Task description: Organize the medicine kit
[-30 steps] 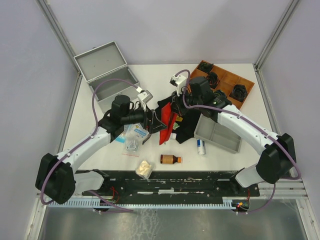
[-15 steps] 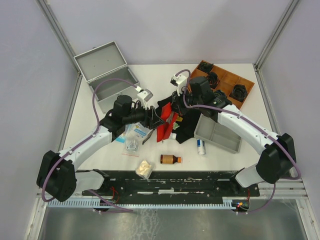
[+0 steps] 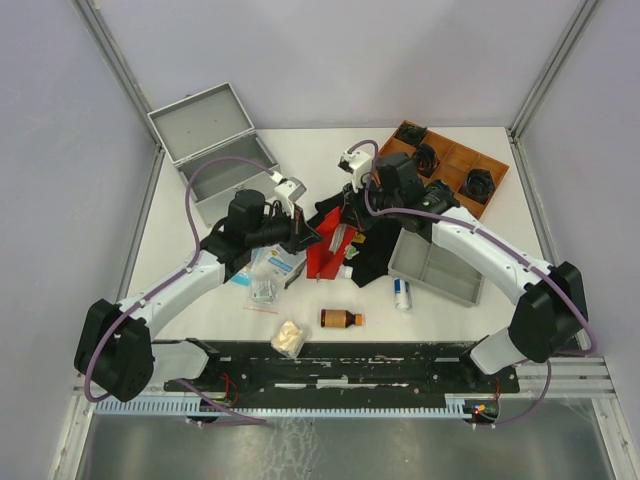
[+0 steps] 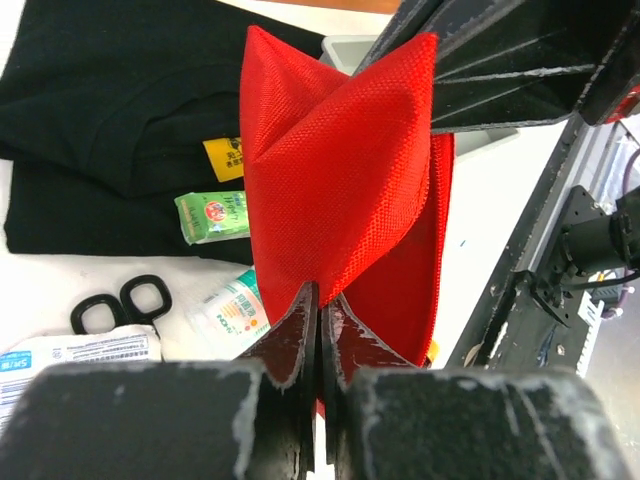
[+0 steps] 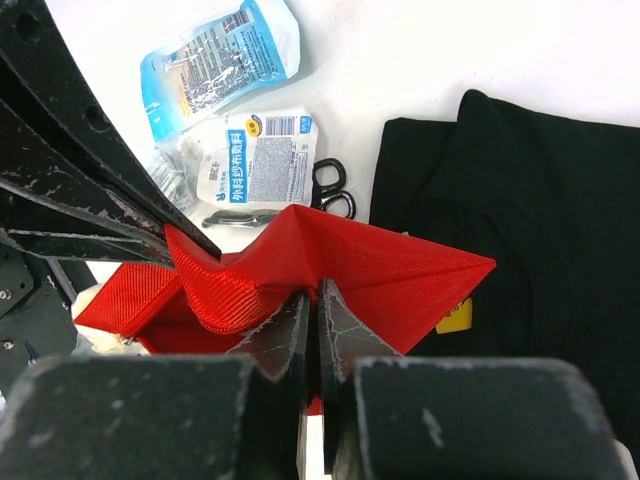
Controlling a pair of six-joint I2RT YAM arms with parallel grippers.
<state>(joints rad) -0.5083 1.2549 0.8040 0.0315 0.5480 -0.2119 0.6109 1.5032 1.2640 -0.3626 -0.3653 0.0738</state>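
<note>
A flat red fabric pouch [image 3: 322,262] is pinched on opposite edges by the left hand [image 4: 320,300] and right hand [image 5: 312,296], seemingly so its mouth is spread; the silver-grey metal medicine kit [image 3: 203,125] lies open at the top view's upper left.

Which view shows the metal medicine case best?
Top external: the open case shows clearly, far left. Both wrist views miss it, showing mainly the red pouch that the left tool and right tool pinch.

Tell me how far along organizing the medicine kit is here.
Done: the silver-grey metal case stands open, lid up. In hand: the left gripper and right gripper are both shut on the red fabric pouch, holding it between them. Left: the brown bottle, small white bottle and blue-and-white sachets lie loose outside the case.
</note>
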